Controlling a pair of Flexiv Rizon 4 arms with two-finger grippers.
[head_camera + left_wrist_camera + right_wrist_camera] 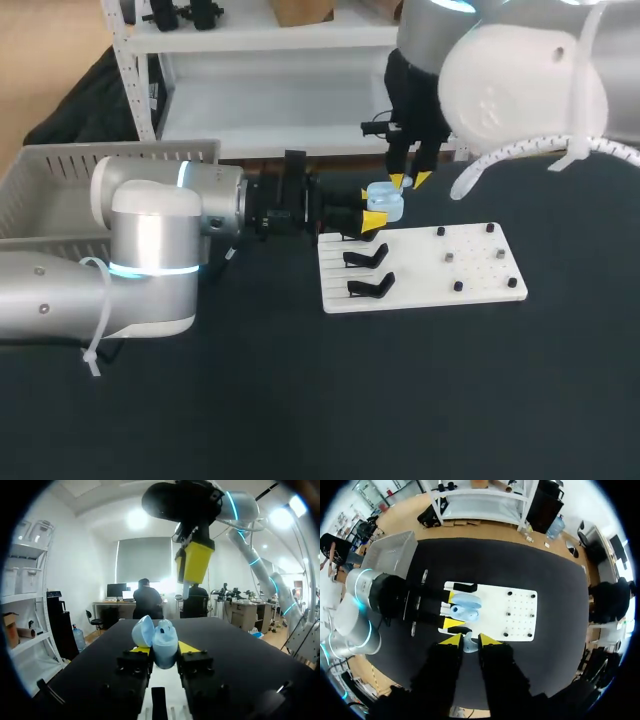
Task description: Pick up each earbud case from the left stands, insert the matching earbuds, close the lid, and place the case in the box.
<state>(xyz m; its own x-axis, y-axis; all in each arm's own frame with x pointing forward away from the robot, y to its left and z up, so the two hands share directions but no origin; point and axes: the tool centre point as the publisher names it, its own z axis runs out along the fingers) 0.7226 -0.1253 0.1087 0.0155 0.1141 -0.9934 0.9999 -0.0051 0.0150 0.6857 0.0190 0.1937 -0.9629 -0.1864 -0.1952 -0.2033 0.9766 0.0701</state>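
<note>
- The step in hand looks to be seating the small pale earbud (470, 643) in the open light-blue plastic earbud case (385, 204). It should go straight down over its matching well and be released only once seated.
- The case's raised lid (143, 630) stands to one side, so the descent should keep clear of it.
- The left jaws grip the case from both sides and hold it off the black counter (300, 420), over the stand end of the white pegged board (480, 285).
- The left arm (150, 250) lies low and horizontal.
- The right arm (520, 80) points straight down, its jaws pinching the earbud just above the case.
</note>
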